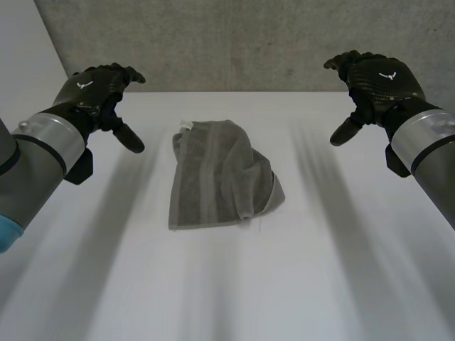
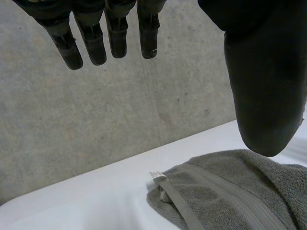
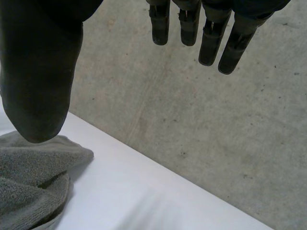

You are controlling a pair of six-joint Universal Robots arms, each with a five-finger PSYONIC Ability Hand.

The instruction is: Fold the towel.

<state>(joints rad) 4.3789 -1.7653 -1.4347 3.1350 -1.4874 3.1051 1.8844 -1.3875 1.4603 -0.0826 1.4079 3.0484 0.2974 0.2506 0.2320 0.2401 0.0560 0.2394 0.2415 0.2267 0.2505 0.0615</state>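
At centre frame the grey towel [image 1: 213,181] is laid, loosely doubled, on the white surface [image 1: 320,284]. Clear of it, the left robot hand [image 1: 96,89] (upper left) and right robot hand [image 1: 377,78] (upper right) are held with fingers relaxed, empty. An approach is judged in hand; towel corners must be pinched next

Soft, diffuse light; white table [image 1: 341,284] bright; faint shadow hugs towel [image 1: 220,177] edge.

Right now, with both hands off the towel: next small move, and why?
Probably lower the left hand and right hand toward the towel. Both hang open above the table, one on either side of the towel, touching nothing. The towel lies rumpled, the side nearer the right hand bunched over, so it likely needs grasping and spreading first.
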